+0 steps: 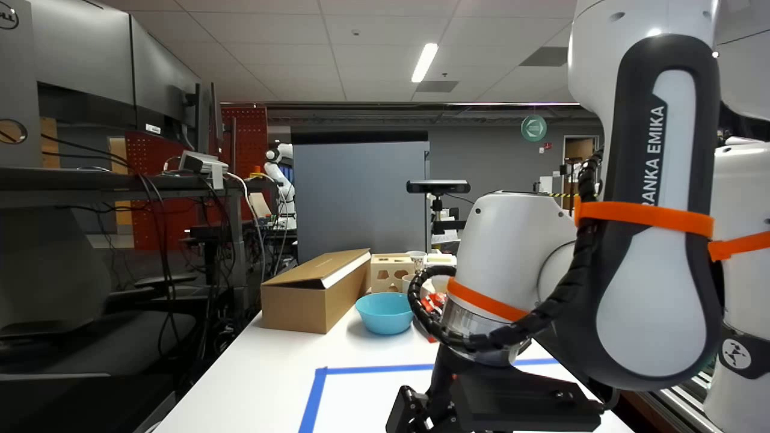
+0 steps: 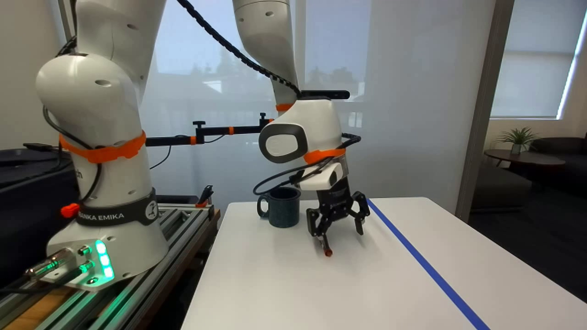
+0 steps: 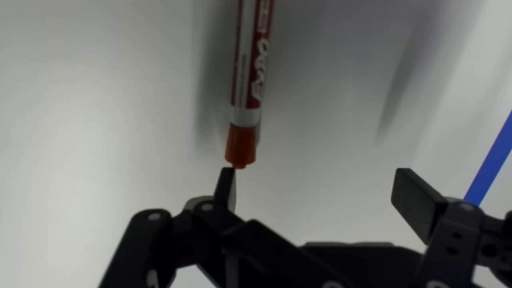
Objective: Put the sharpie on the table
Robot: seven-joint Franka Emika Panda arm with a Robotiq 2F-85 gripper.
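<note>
The sharpie is a red and white marker (image 3: 250, 72) with a red end and EXPO lettering. It lies on the white table (image 2: 257, 288). In the wrist view its red end points toward my left-hand finger and its far end is cut off at the top. In an exterior view only its red end (image 2: 328, 252) shows clearly, just below one finger. My gripper (image 3: 316, 180) is open, with nothing between its fingers, low over the table. It also shows open in an exterior view (image 2: 341, 236). I cannot tell whether the fingertip touches the marker.
A dark mug (image 2: 284, 208) stands behind the gripper. A light blue bowl (image 1: 386, 314) and a cardboard box (image 1: 298, 307) stand at the table's far end, with other items partly hidden by the arm. Blue tape (image 2: 426, 266) runs along the table top.
</note>
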